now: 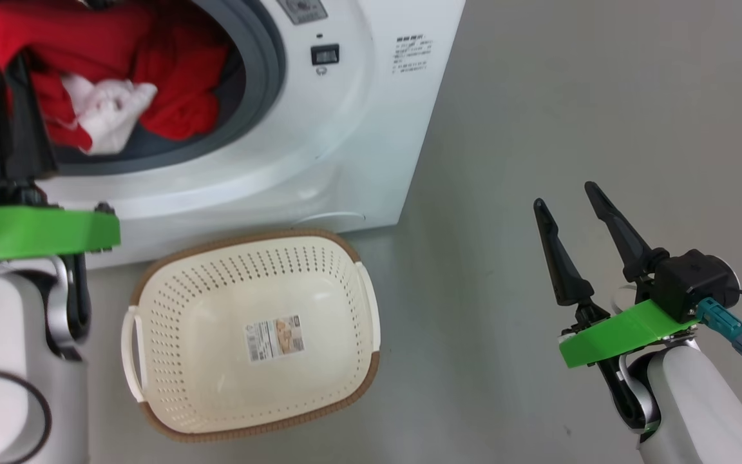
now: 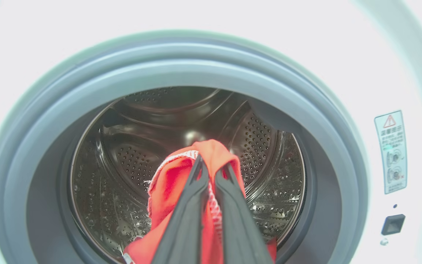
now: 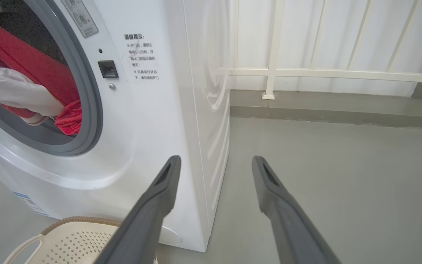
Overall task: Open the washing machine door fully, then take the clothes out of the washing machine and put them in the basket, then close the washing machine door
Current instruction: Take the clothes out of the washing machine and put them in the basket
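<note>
In the head view the left fingers (image 1: 23, 135) reach into the mouth of the washing machine (image 1: 345, 129), right among the red and white clothes (image 1: 178, 84), which bulge over the lower lip of the opening. The basket (image 1: 248, 238) sits on the floor (image 1: 538, 96) just in front of the machine, below those fingers and a little to their right, so the coming move looks like a pull back out and then a drop. The right fingers (image 1: 561, 264) hang well off to the basket's other side, making the left arm the nearer one. In the left wrist view the fingers are pinched almost shut on a fold of red cloth with a white-striped edge, raised in front of the steel drum (image 2: 141, 128). In the right wrist view the right fingers are spread wide and empty, with the basket rim low to their left and the clothes high to their left.
</note>
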### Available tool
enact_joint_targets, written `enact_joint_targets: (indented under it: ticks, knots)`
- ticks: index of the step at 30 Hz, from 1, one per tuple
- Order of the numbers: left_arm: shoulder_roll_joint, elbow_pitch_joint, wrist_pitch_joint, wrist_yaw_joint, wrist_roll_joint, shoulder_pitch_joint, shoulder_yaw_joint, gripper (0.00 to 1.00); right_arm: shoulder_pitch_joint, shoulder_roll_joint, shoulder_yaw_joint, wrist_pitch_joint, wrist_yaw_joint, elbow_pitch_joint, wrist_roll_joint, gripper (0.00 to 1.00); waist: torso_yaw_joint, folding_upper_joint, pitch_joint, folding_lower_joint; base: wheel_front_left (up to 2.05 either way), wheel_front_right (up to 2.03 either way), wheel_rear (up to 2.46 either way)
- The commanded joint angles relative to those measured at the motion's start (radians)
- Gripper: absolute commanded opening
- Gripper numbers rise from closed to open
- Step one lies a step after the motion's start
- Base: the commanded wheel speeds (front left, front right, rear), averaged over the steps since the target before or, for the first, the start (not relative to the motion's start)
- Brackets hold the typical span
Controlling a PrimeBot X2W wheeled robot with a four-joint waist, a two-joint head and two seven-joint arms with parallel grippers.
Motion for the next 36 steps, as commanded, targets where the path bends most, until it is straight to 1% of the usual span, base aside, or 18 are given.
enact_joint_targets:
  ticks: [1,11,16,18,23,27,29,36]
  knots:
    - [0.025,-0.055,-0.008,-0.003,0.007,0.036,0.027,0.0,0.018,-0.005,0.022,-0.006,0.006,-0.02,0.01,1.0,0.004,0.0,-0.049,0.0,0.0,0.0,0.0]
    - [-0.012,-0.213,-0.008,-0.003,0.007,0.189,0.014,0.0,0.066,0.004,0.022,-0.006,0.006,-0.002,0.008,1.0,0.011,0.0,-0.142,0.0,0.0,0.0,0.0]
    - [-0.018,-0.271,-0.003,-0.001,0.009,0.244,0.003,0.0,0.082,0.007,0.024,-0.006,0.006,0.003,0.007,1.0,0.012,0.0,-0.177,0.0,0.0,0.0,0.0]
    - [-0.023,-0.316,0.007,0.0,0.004,0.279,-0.005,0.0,0.093,0.009,0.025,-0.006,0.006,0.006,0.006,1.0,0.013,0.0,-0.198,0.0,0.0,0.0,0.0]
    - [-0.036,-0.346,0.022,0.0,-0.015,0.328,-0.019,0.0,0.105,0.009,0.025,-0.006,0.006,0.007,0.005,1.0,0.015,0.0,-0.214,0.0,0.0,0.0,0.0]
    - [-0.052,-0.325,0.031,0.005,-0.041,0.379,-0.037,0.0,0.11,0.01,0.028,-0.006,0.006,0.001,0.004,1.0,0.014,0.0,-0.211,0.0,0.0,0.0,0.0]
    - [-0.057,-0.29,0.031,-0.005,-0.056,0.394,-0.055,0.0,0.111,0.01,0.029,-0.006,0.006,-0.004,0.006,1.0,0.014,0.0,-0.202,0.0,0.0,0.0,0.0]
    - [-0.064,-0.073,0.01,-0.044,-0.08,0.368,-0.098,0.0,0.096,0.007,0.037,-0.006,0.006,-0.01,0.01,1.0,0.014,0.0,-0.158,0.0,0.0,0.0,0.0]
